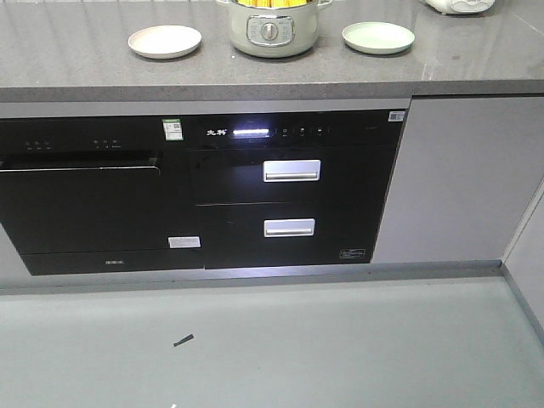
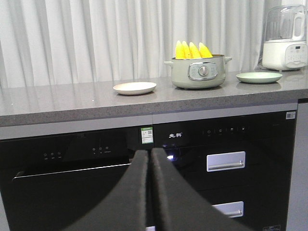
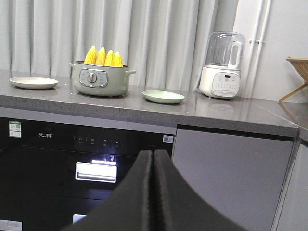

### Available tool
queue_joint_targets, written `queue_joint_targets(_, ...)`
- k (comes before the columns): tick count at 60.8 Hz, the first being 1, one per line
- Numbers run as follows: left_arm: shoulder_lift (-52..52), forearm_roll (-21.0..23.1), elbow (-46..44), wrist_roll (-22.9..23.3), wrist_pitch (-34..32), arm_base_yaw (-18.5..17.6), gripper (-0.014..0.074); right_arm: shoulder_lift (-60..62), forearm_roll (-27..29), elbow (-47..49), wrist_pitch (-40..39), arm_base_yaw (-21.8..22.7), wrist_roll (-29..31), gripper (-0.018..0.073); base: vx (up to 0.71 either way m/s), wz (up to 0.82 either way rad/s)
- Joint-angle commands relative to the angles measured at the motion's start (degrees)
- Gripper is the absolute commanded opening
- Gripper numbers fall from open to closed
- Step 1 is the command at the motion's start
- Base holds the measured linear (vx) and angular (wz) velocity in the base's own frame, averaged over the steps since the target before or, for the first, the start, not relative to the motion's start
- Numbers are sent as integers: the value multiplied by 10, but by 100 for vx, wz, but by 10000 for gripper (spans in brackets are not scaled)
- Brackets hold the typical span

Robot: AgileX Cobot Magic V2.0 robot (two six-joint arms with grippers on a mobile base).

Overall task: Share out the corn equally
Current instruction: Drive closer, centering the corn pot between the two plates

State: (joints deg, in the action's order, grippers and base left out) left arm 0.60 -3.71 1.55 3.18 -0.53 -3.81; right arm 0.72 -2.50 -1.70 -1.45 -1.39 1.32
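Only corn (image 2: pixel 192 50) tips above the pot (image 2: pixel 198 72), rest hidden inside, left gripper (image 2: pixel 149 159) and right gripper (image 3: pixel 152 156) both pressed together, green sticker (image 2: pixel 146 135) below pot, words too small

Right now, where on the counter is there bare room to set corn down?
The cream plate and green plate are both empty. Bare countertop runs left of the cream plate, along the front edge, and in front of the blender. Tightest are the gaps flanking the pot holding the corn.
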Motion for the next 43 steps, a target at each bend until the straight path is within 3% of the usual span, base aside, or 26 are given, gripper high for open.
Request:
queue_joint_targets(1,10,1,2,2,-41,-2,-7,3,-4,-4,-46,2,3,-4,9,-5)
queue_joint_targets(43,10,1,2,2,-41,-2,-7,3,-4,-4,-46,2,3,-4,9,-4)
